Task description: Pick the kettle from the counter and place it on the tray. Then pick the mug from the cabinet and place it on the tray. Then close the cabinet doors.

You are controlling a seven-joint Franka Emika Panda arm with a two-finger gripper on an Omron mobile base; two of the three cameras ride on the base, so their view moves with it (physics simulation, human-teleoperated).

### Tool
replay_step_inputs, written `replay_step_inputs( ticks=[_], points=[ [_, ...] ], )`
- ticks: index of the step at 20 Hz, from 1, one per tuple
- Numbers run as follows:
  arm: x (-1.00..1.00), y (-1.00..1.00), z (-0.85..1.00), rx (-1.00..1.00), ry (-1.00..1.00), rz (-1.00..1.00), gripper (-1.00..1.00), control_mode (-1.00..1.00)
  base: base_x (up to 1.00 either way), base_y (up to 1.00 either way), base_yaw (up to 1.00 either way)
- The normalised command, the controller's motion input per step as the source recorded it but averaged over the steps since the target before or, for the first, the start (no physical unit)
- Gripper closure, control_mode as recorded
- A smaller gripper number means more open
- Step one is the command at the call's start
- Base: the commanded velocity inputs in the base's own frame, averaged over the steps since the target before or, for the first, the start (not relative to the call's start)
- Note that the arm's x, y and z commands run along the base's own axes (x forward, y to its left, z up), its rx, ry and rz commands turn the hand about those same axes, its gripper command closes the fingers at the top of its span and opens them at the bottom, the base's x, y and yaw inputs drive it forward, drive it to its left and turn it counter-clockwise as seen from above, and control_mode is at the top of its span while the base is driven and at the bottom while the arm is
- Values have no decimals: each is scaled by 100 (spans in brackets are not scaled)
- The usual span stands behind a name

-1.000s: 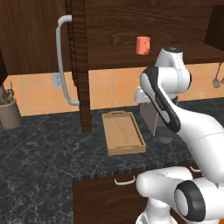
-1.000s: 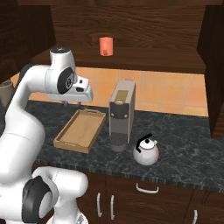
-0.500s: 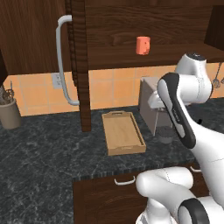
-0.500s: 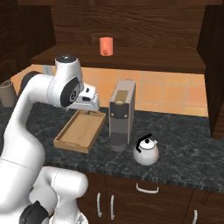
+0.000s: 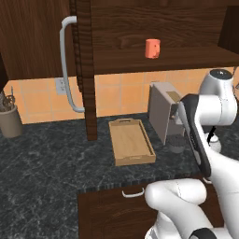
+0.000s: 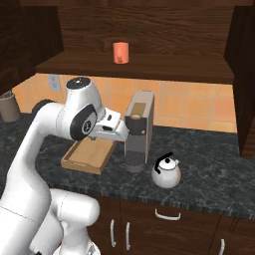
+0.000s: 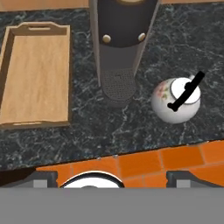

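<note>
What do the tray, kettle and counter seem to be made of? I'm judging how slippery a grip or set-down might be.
Tray: light wood, matte, with visible grain.
Kettle: smooth glossy white body with a faint floral mark, likely ceramic or enamel; thin black handle, material unclear.
Counter: dark speckled, veined stone, it seems, with a polished look.

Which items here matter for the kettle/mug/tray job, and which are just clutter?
Job:
kettle, on the counter right of the coffee machine
tray, nothing on it
mug, on the cabinet shelf
cabinet door, open
gripper, open above the counter

Clutter:
coffee machine
utensil pot
drawer front
</note>
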Motion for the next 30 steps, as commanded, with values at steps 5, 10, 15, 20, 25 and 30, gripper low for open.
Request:
replay_step_inputs(
  ticks=[5,10,15,20,25,30],
  points=[
    [-1,-75,-26,-4,1,-25,-100,-100,0,0,0],
    [0,-81,-32,0,1,-21,-100,-100,0,0,0],
    [13,-67,-33,0,3,-11,-100,-100,0,0,0],
    [43,-25,-31,0,3,0,-100,-100,0,0,0],
    [49,-12,-20,0,1,0,-100,-100,0,0,0],
    [40,-24,-8,0,7,0,-100,-100,0,0,0]
  ],
)
